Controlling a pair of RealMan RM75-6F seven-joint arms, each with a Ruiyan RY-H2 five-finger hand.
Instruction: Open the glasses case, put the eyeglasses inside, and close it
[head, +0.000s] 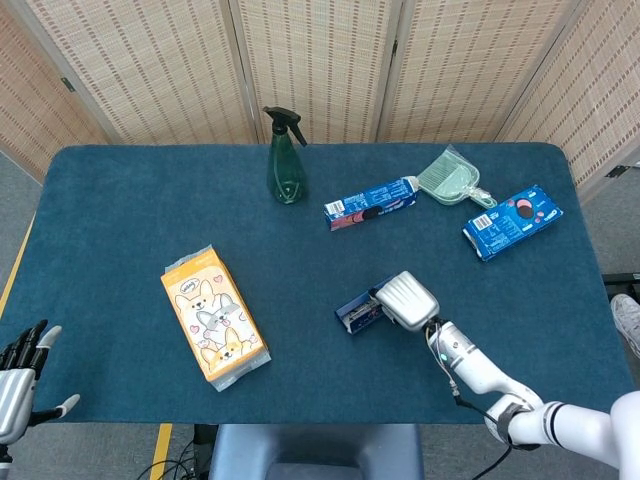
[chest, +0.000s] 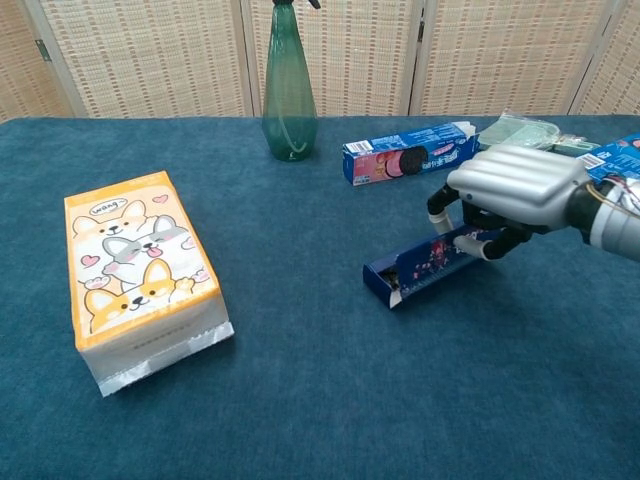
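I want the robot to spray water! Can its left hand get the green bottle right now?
Probably not easily. The left hand hangs open off the table's near left corner, while the green spray bottle stands at the far edge. Nothing blocks the way except the corgi packet off to the side; it's just a long stretch.

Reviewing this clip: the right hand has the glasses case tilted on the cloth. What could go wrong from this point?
1. The right hand holds the glasses case at one end only, with its far end down on the table; it could twist or slip free.
2. The case's lower end looks slightly open, so whatever is inside might slide out.
3. The left hand sits off the table edge, too far to steady the case.
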